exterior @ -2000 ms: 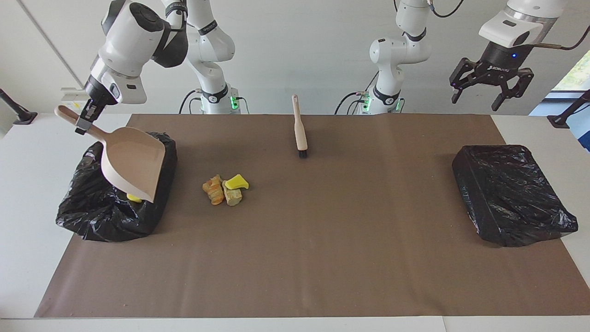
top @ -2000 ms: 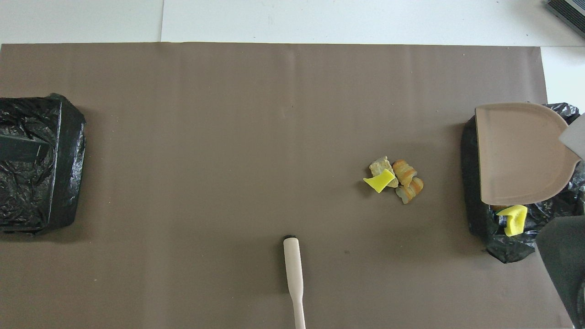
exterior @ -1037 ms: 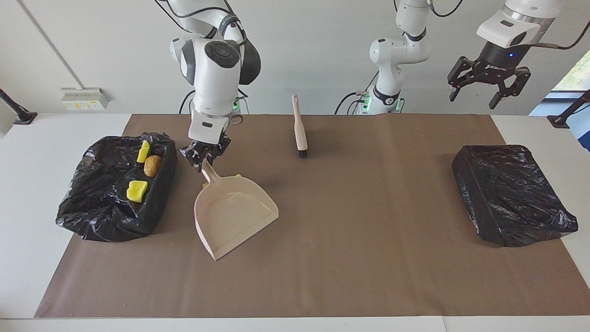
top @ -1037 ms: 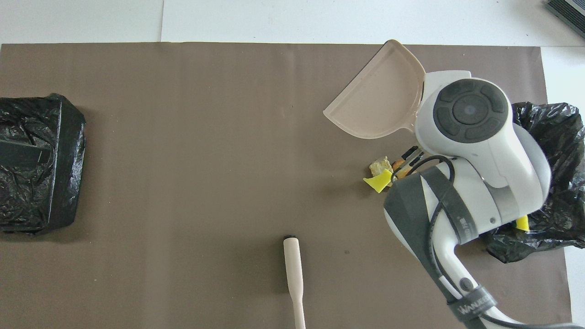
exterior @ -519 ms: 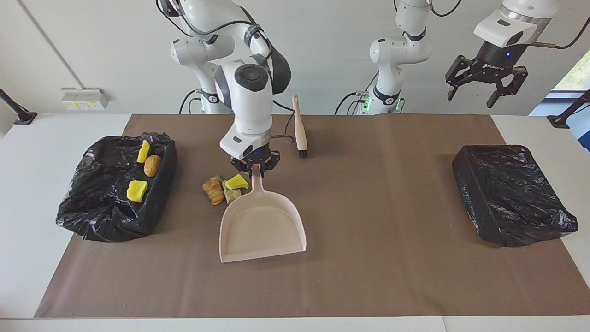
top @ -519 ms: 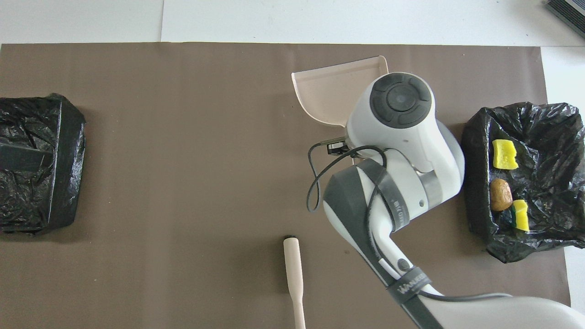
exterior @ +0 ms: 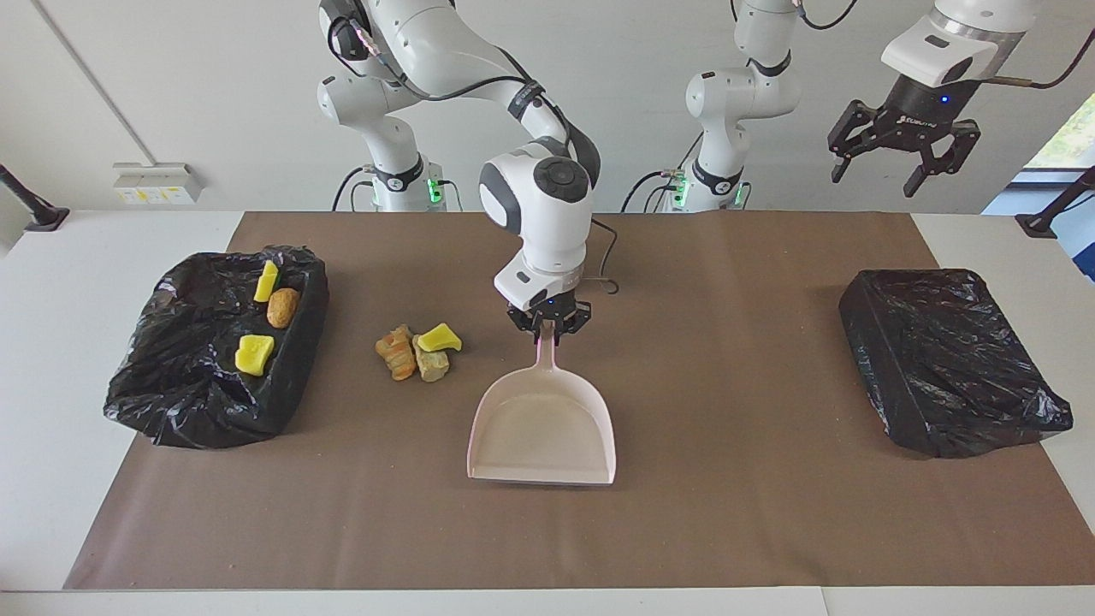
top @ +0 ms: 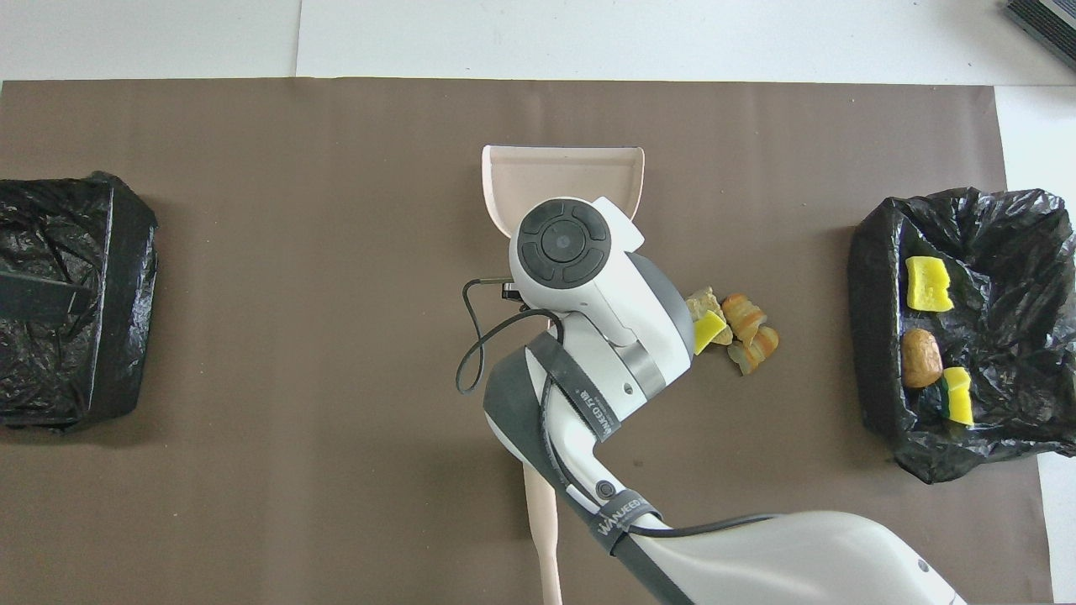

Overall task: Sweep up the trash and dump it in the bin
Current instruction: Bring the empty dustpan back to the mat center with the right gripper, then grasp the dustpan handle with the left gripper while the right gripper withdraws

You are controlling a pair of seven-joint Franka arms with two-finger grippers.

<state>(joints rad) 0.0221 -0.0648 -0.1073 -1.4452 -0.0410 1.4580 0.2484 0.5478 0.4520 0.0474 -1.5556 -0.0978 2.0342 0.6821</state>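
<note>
The left gripper (exterior: 896, 167) hangs raised with fingers spread and empty above the left arm's end of the table, waiting. The right gripper (exterior: 547, 329) is clamped on the handle of the pink dustpan (exterior: 542, 428), mid-table. Three scraps of trash (exterior: 417, 351) lie beside the dustpan toward the right arm's end, and three more lie in the open black bin (exterior: 184, 402) at that end.

A robotics lab: two white arms (exterior: 547, 197) mounted at a paper-covered table (exterior: 770, 513).
</note>
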